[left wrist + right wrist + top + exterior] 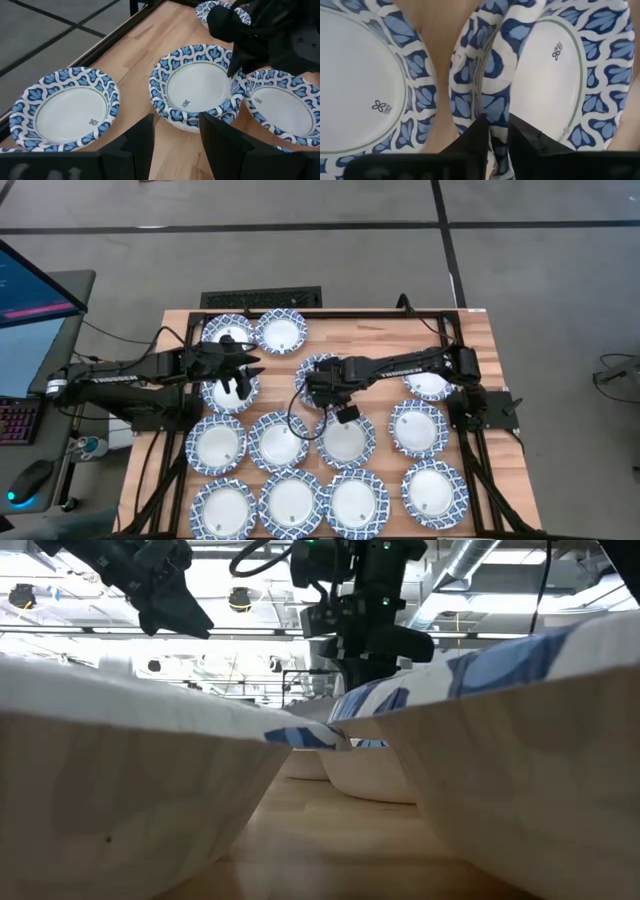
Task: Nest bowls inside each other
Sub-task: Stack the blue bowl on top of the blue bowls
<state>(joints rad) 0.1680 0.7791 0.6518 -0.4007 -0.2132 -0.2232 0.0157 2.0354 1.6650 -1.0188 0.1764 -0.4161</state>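
Bowls (279,442) are spread singly over the bench (375,335). One bowl rim (492,107) is pinched between the right hand's (496,131) narrowly parted fingers, mid-bench. The left hand (175,132) is held open above a bowl (197,87) at the far left. Risk judged: a loosening pinch could drop the bowl tilted, off-centre on its neighbour.

Even, bright overhead light — soft shadows only beneath the bowls (279,441) on the table (370,340). In the low view ceiling lamps (240,600) glare white, and the nearest bowl walls are blurred — out of focus.
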